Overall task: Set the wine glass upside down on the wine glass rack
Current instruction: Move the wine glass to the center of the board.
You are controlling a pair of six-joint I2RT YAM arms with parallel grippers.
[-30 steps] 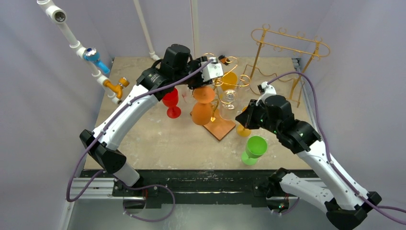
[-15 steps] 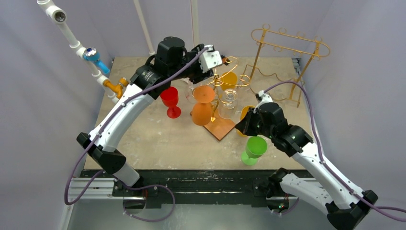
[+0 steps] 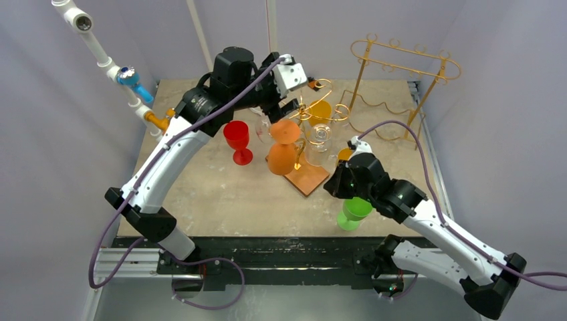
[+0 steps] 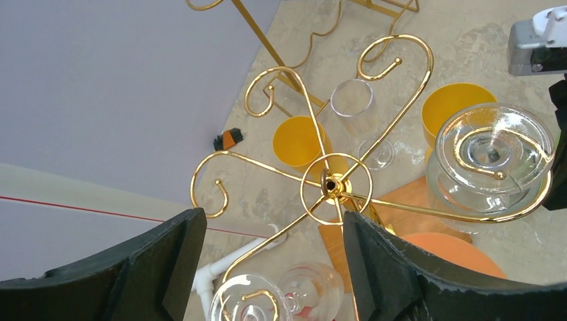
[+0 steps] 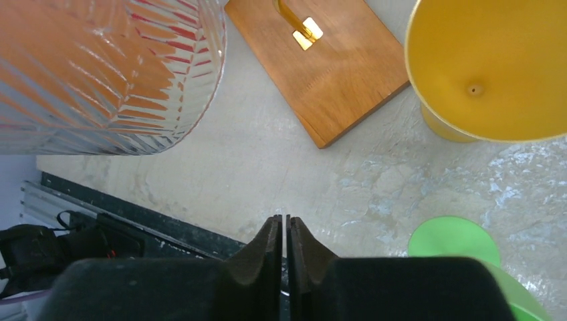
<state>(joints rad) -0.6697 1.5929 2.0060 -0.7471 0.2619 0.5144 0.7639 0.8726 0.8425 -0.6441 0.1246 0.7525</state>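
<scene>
A goblet (image 3: pixel 237 139) stands left of the wine glass rack (image 3: pixel 307 178); a second goblet (image 3: pixel 353 210) before it, rightward; a wire stand (image 3: pixel 401 64) behind it, rightward.

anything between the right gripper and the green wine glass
Nothing visible: in the right wrist view, only bare table lies between the shut right gripper and the green wine glass beside it.

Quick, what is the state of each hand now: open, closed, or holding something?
Left hand: open, holding nothing.
Right hand: closed, holding nothing.
</scene>
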